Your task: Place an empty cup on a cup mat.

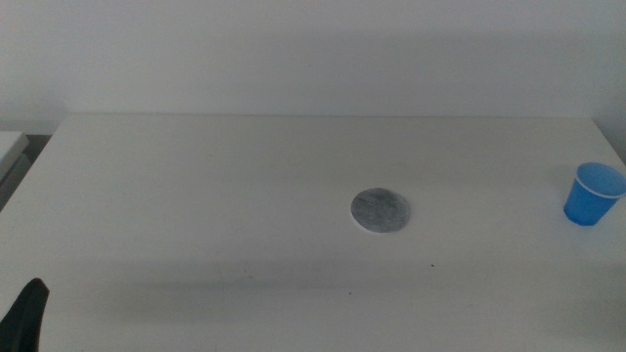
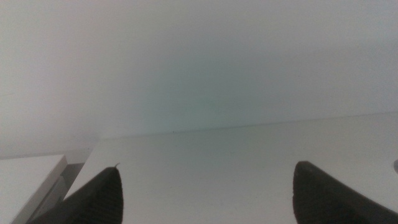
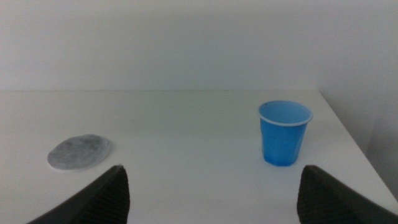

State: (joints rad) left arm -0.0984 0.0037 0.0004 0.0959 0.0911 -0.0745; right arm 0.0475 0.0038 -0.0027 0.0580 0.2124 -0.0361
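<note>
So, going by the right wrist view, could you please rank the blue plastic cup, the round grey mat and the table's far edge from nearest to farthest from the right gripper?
From the right gripper, jaws open:
1. The blue plastic cup, upright, ahead toward the table's side edge.
2. The round grey mat, flat, on the opposite side; too close to the cup to call firmly.
3. The table's far edge, by the wall, clearly farthest.
</note>
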